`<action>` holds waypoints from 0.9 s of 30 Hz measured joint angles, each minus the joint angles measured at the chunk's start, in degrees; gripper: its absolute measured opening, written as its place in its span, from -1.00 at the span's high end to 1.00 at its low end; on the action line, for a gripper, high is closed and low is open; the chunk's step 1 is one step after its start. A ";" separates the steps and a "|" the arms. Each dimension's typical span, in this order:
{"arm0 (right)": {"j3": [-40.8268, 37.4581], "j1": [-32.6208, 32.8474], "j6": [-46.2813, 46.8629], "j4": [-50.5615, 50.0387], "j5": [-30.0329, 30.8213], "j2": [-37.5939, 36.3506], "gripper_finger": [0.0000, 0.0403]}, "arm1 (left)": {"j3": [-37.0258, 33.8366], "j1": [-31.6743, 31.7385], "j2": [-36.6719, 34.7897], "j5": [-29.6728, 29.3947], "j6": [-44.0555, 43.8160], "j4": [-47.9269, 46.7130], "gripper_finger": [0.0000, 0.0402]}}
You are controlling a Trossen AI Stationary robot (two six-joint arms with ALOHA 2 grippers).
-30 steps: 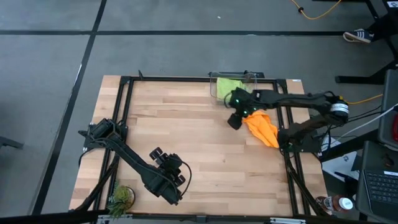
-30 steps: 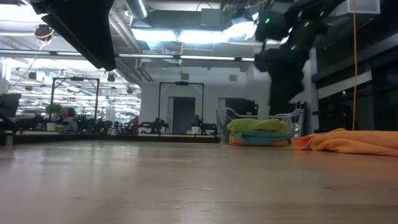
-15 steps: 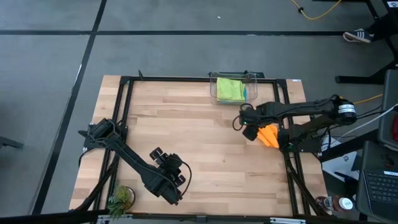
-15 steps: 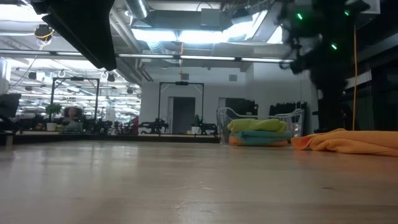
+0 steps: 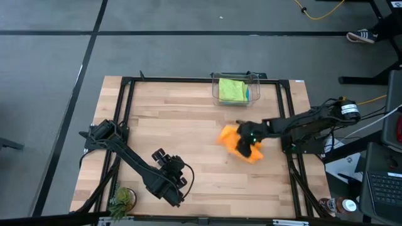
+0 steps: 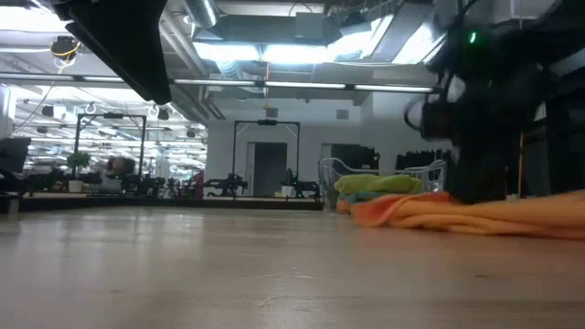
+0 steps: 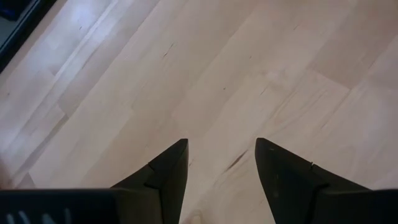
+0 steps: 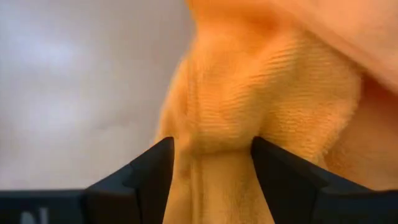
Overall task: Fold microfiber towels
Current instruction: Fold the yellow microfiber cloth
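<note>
An orange towel (image 5: pixel 231 137) lies crumpled on the wooden table, right of the middle, and my right gripper (image 5: pixel 249 140) is part open over it. It also fills the right wrist view (image 8: pixel 249 81) and stretches along the table in the low view (image 6: pixel 457 213). A lime green towel (image 5: pixel 232 89) and a teal-blue towel (image 5: pixel 248 93) rest folded in the clear bin (image 5: pixel 217 94). Near the table's front left, my left gripper (image 5: pixel 158 154) hangs open over bare wood (image 7: pixel 221 146). My right gripper holds its two fingers apart over a bunched fold of the orange towel (image 8: pixel 211 134). It comes slanting down from the table's right side. Most of the towel lies slack on the table, and its loose edge (image 6: pixel 366 212) reaches out toward the table's left.
The clear bin stands at the far edge, right of centre. A small green plant (image 5: pixel 122 198) sits at the near left corner. Black frame rails (image 5: pixel 125 119) run along the table's left and right sides. Bare wood spans the middle between the arms.
My right gripper has come down and toward the near edge, away from the bin. The orange towel has gone with it, sliding from the right rail toward the table's middle, and its loose part now lies left of the gripper.
</note>
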 joint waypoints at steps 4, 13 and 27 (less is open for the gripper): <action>1.86 6.67 -8.44 19.10 -17.40 -0.24 -0.09 | 0.00 0.04 0.02 0.00 0.00 0.27 0.11; 9.19 18.07 -9.12 10.01 2.11 -0.77 -0.09 | 0.00 0.07 0.04 0.00 -0.02 1.27 0.11; 9.82 30.64 -7.66 2.93 24.86 7.49 -0.09 | 0.00 1.45 0.07 0.29 6.62 12.49 0.11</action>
